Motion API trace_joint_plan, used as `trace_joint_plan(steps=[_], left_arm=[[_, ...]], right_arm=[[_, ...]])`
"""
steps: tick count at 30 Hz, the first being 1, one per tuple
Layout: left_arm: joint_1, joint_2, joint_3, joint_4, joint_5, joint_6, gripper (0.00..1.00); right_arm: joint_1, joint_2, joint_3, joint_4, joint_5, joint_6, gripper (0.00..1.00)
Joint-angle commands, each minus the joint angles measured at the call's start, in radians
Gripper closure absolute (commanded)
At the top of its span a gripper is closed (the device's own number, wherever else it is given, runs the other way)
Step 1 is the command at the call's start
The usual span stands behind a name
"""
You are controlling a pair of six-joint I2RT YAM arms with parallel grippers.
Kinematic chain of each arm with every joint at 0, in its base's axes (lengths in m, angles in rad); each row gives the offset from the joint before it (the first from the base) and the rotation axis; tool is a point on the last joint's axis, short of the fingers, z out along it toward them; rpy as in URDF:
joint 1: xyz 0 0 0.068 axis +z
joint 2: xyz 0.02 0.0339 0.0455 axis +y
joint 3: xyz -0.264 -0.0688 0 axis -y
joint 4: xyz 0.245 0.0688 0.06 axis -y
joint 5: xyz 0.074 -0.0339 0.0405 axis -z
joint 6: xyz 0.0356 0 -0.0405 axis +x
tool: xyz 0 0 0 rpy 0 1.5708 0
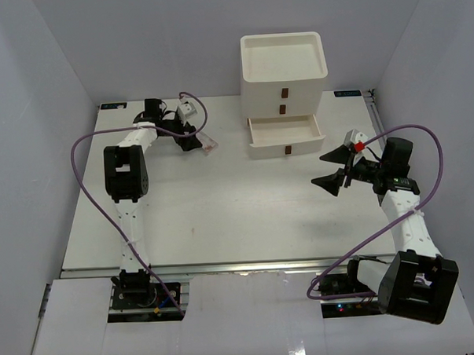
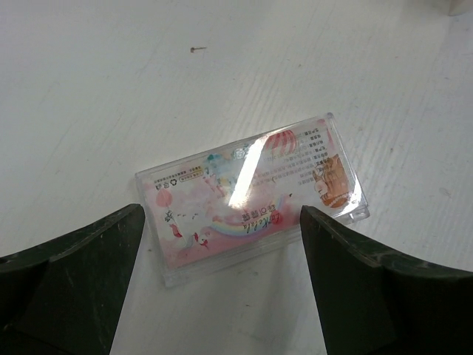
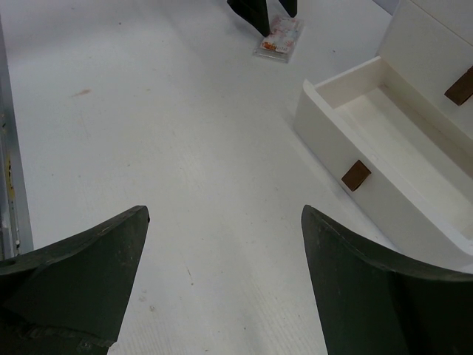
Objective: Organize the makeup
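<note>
Makeup packet [image 2: 251, 198], a flat clear case printed in pink and red with a small rainbow design, lies flat on the white table [image 2: 89, 89]. It sits directly below the left claw [image 2: 220, 210], in the gap between its two dark fingers [image 2: 74, 281], which stand wide apart. One fingertip is just beside the packet's near left corner and the other is just beside its near right edge. Whether either one touches the case cannot be told. The packet lies at a slant across the gap, its long side running roughly from finger to finger, and most of it reaches forward past the fingertips. A bright streak of reflected light crosses its lid.

The right claw [image 3: 224, 210] is held above the table, well apart from the packet, which lies far ahead of it. Its fingers are also spread wide, with only bare table showing between them. Ahead and to the right of the right claw stands a white three-drawer box [image 1: 283, 73] with brown handles. Its bottom drawer [image 3: 325, 133] is pulled out, and the two drawers above it are pushed in.
</note>
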Motion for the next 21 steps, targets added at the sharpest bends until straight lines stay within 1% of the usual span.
trace_joint_plan(steps=[1, 6, 11, 14, 15, 17, 19, 21], left_arm=[[-0.002, -0.056, -0.076, -0.032, 0.104, -0.008, 0.04], [-0.006, -0.104, -0.135, -0.031, 0.145, -0.063, 0.06], [-0.022, -0.155, -0.214, -0.03, 0.142, -0.101, 0.07], [-0.031, -0.18, -0.211, 0.008, 0.123, -0.179, 0.07], [-0.031, -0.197, -0.212, 0.025, 0.116, -0.246, 0.07], [-0.033, -0.225, -0.225, 0.088, 0.079, -0.362, 0.03], [-0.034, -0.27, -0.295, 0.229, -0.018, -0.495, 0.02], [-0.036, -0.329, -0.362, 0.348, -0.136, -0.666, 0.02]], right_arm=[[-0.01, -0.03, -0.006, 0.022, -0.04, 0.006, 0.1], [-0.014, -0.043, -0.006, 0.024, -0.05, 0.009, 0.1], [-0.017, -0.057, -0.01, 0.027, -0.057, 0.013, 0.1], [-0.02, -0.064, -0.013, 0.032, -0.059, 0.015, 0.1], [-0.019, -0.067, -0.013, 0.033, -0.059, 0.015, 0.1], [-0.02, -0.07, -0.013, 0.033, -0.057, 0.015, 0.1], [-0.02, -0.072, -0.015, 0.035, -0.059, 0.017, 0.1], [-0.02, -0.075, -0.016, 0.038, -0.06, 0.021, 0.1]])
